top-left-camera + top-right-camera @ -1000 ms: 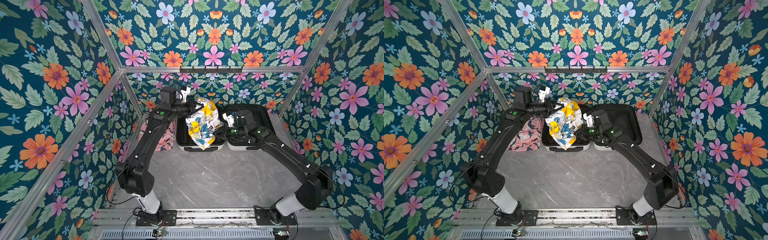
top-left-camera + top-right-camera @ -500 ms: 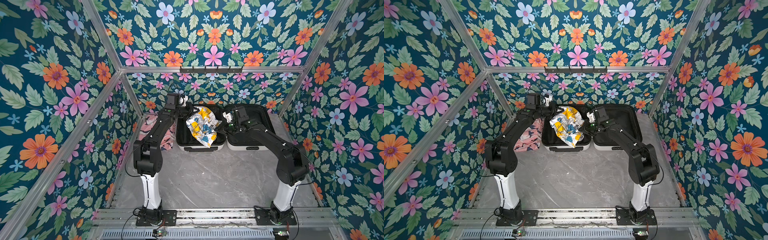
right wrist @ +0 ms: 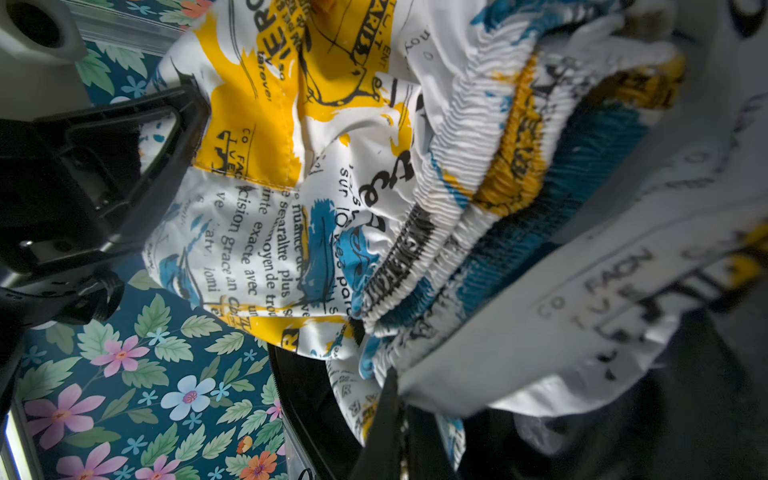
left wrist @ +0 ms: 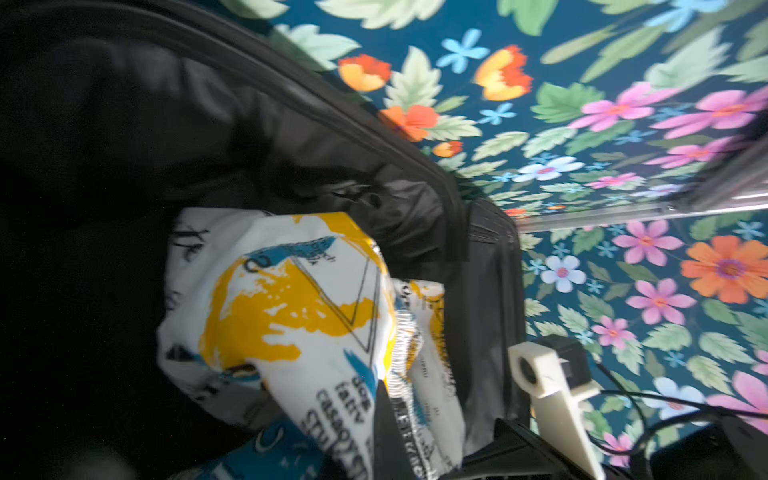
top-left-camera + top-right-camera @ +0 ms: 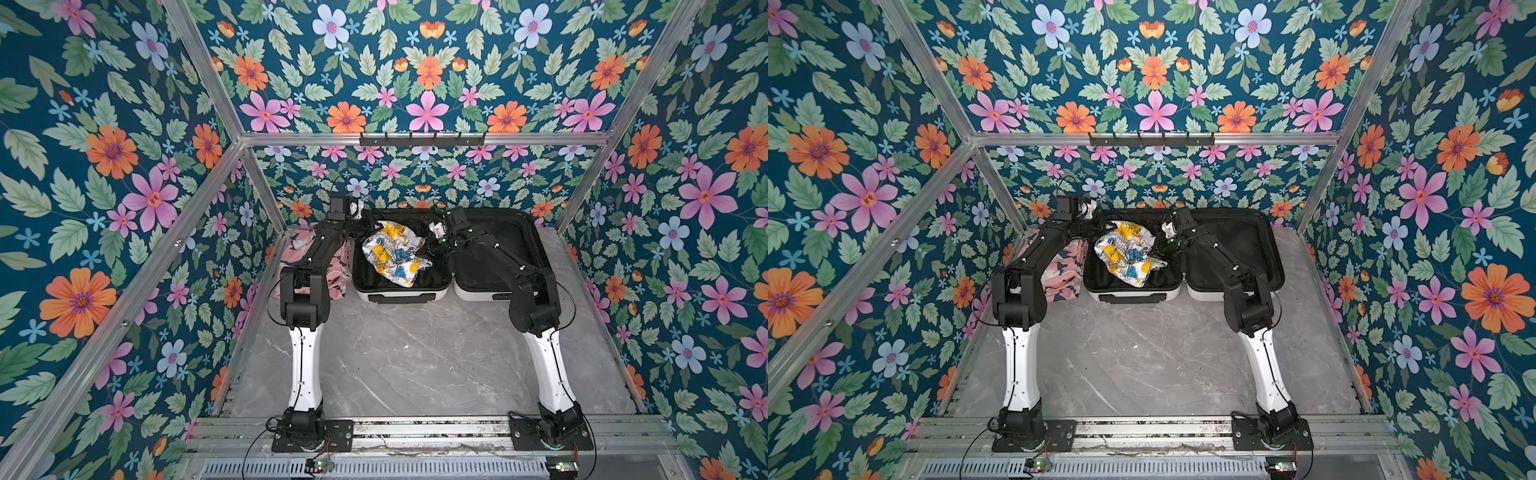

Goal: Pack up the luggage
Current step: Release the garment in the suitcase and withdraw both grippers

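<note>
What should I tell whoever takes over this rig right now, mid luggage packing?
Left gripper: shut on the printed garment.
Right gripper: shut on the same garment.
The luggage lies open at the far end of the table. The printed garment is crumpled over its left half, with the lower part seemingly resting inside. The right half looks empty where visible. A pink floral garment lies on the table left of the luggage.
Done: printed garment at the luggage.
Left: release it, probably pack the pink one, close up.
</note>
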You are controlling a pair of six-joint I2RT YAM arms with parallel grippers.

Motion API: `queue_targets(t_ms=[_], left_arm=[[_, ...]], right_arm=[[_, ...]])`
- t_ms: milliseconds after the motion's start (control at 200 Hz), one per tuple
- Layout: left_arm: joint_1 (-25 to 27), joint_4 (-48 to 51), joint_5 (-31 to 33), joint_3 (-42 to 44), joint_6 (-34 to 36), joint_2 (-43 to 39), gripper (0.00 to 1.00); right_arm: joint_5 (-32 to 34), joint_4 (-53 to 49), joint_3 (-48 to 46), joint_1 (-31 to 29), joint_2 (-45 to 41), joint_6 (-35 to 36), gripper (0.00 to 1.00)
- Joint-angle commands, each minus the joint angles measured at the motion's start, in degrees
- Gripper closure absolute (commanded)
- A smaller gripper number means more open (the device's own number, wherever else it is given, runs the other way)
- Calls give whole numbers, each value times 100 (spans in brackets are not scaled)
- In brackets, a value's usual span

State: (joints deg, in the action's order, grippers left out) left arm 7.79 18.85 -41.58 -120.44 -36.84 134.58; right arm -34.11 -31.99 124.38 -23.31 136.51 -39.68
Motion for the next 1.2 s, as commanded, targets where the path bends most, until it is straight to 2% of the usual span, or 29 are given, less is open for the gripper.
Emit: queue_targets(t_ms=[0, 125, 160, 195, 240, 260, 300, 405, 530, 625, 780, 855, 1040, 1195], left_arm=[[-23, 423, 336, -221, 572, 156, 100], [-23, 756, 671, -360, 845, 318, 99], [-23, 854, 788, -394, 907, 344, 91], [-21, 919, 863, -401, 953, 356, 77], [-23, 968, 918, -414, 1004, 341, 62], [-23, 994, 956, -423, 1026, 320, 54], [-23, 1015, 1000, -427, 1067, 261, 48], [-23, 1015, 1122, -419, 1133, -29, 45], [-23, 1177, 1359, -419, 1170, -510, 38], [-23, 1487, 1733, -290, 1170, -956, 37], [-189, 1501, 2519, 783, 995, -2024, 34], [-476, 1432, 2841, 1437, 804, -2511, 30], [-1721, 1008, 3098, 3064, 121, -3124, 30], [-2477, 875, 3303, 3411, -104, -2914, 29]], right_arm=[[140, -729, 444, -13, 314, 150, 100], [361, -1086, 780, -11, 579, 168, 100], [423, -1166, 860, -12, 635, 163, 100], [475, -1227, 924, -13, 668, 163, 100], [525, -1301, 1001, -14, 687, 165, 91], [548, -1322, 1037, -8, 685, 163, 85], [563, -1335, 1070, -12, 670, 175, 76], [598, -1327, 1141, -13, 502, 204, 60], [655, -1273, 1074, -25, 164, 257, 53], [823, -1263, 921, -85, -167, 353, 48], [1249, -1214, 540, -264, -752, 535, 41], [1336, -1216, 481, -424, -928, 662, 39], [1249, -1569, 713, -981, -974, 1027, 35], [911, -1566, 500, -1305, -1006, 1085, 30]])
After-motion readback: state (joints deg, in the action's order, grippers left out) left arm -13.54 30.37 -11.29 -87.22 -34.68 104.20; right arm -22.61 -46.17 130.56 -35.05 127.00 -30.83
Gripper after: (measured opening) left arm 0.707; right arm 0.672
